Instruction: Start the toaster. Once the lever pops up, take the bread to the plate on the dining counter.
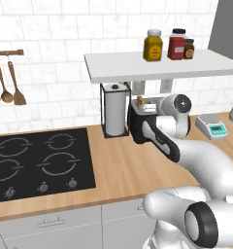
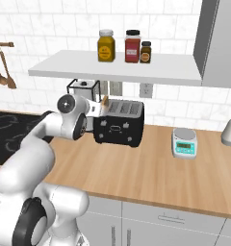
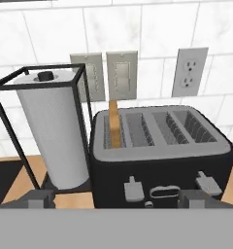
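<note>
We read no brand or lettering anywhere; the labels on the jars are too small to make out. Three jars stand on the shelf (image 2: 112,69): a yellow jar (image 2: 106,46), a red jar (image 2: 133,46) and a small dark jar (image 2: 146,52). The toaster (image 3: 159,155) sits on the wooden bench (image 2: 151,175) against the tiled wall, and it has four slots. The leftmost slot holds the bread (image 3: 115,124), one slice standing upright with its top edge poking above the rim; the other three slots look empty. Two grey levers show on the toaster's front. Just to its left stands one paper-towel roll (image 3: 53,131) inside a black wire frame. One white scale (image 2: 184,142) with a green display sits on the bench well to the toaster's right. Three wall plates show behind the toaster: two switch plates and one outlet (image 3: 189,72). Our end effector (image 3: 116,197) hovers close before the toaster's front, its fingers spread wide and grasping nothing.
</note>
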